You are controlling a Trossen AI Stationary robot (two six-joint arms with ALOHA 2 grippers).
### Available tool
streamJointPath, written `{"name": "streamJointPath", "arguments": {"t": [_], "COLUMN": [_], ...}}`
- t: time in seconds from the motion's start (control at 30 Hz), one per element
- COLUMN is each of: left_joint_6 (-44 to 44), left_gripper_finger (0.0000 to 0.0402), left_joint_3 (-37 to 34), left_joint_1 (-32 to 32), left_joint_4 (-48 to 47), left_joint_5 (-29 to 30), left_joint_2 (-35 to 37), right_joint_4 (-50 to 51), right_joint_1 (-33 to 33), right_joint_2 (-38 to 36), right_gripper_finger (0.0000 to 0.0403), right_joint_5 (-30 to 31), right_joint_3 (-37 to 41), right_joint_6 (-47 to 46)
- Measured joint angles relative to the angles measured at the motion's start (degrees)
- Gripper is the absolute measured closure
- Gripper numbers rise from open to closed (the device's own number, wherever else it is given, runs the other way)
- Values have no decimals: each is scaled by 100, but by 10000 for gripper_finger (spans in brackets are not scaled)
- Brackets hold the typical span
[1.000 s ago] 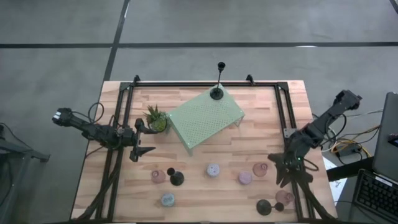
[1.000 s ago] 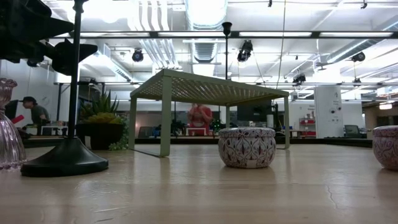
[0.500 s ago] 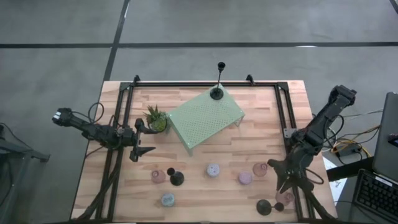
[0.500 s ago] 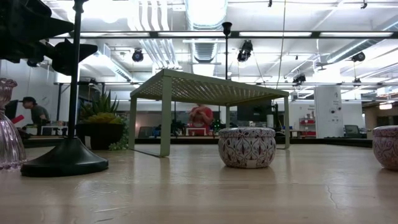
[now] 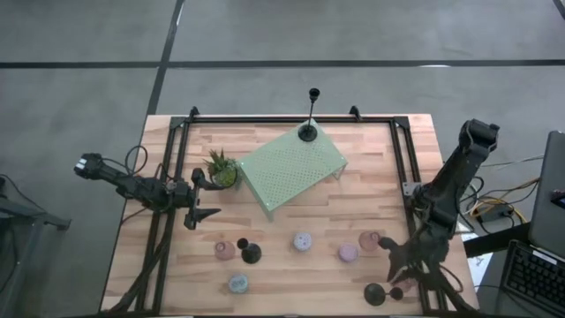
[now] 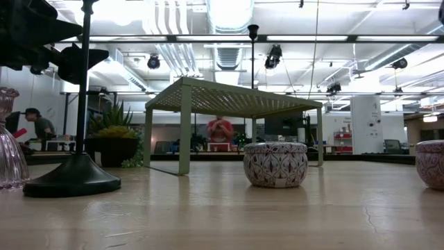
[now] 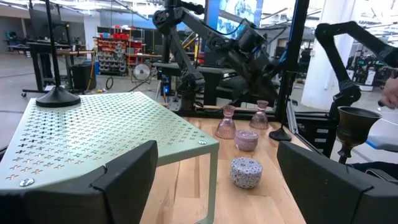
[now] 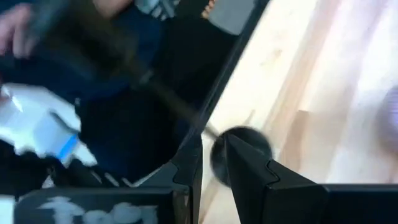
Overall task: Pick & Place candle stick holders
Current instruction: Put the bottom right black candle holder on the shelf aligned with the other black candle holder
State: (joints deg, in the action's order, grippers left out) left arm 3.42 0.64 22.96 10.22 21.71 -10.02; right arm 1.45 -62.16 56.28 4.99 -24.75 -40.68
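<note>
Right gripper: the right gripper [image 5: 399,265] hangs over the near right corner of the wooden table [image 5: 291,256], its dark fingers [image 8: 249,174] nearly closed and holding nothing, just above a slim black candle stick with a round base [image 5: 374,293].
Near row: a pale blue round puck [image 5: 237,283] sits nearest on the left; beyond it, left to right, stand a pinkish glass cup [image 5: 224,250], a second black stick with a round base [image 5: 252,254], a patterned pale round puck [image 5: 303,241], a pink round puck [image 5: 348,253] and another pinkish glass cup [image 5: 370,240].
Left gripper: the left gripper [image 5: 208,198] waits at the table's left edge, fingers wide apart, empty.
Middle: a small spiky green potted plant [image 5: 221,169] stands beside a pale green perforated metal stand [image 5: 291,168].
Far: a third black stick [image 5: 308,131] stands upright on the stand's far corner.
</note>
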Motion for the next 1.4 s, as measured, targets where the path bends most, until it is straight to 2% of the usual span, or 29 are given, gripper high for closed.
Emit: {"name": "streamJointPath", "arguments": {"t": [0.17,0.27,0.37,0.53,0.73,0.9,1.07,1.4], "left_joint_6": [0,0,2,1,1,2,1,0], "left_gripper_finger": [67,67,67,67,67,67,67,67], "left_joint_3": [-1,-2,0,0,-1,0,-1,-2], "left_joint_1": [1,1,2,0,1,0,2,2], "left_joint_4": [-1,-2,0,0,0,0,0,-1], "left_joint_5": [0,0,0,0,0,0,0,0], "left_joint_2": [0,0,2,0,0,0,0,0], "right_joint_4": [-188,-516,-806,-791,-835,-1028,-1095,-1417], "right_joint_1": [-282,-372,-477,-554,-560,-560,-558,-543], "right_joint_2": [335,442,538,725,805,834,834,949], "right_gripper_finger": [339,339,334,303,262,243,245,278], "right_joint_5": [289,306,605,1105,1152,1152,1186,1325], "right_joint_3": [-9,-19,-41,-106,-158,-208,-214,-214], "right_joint_6": [-337,-347,-281,-56,77,220,416,891]}}
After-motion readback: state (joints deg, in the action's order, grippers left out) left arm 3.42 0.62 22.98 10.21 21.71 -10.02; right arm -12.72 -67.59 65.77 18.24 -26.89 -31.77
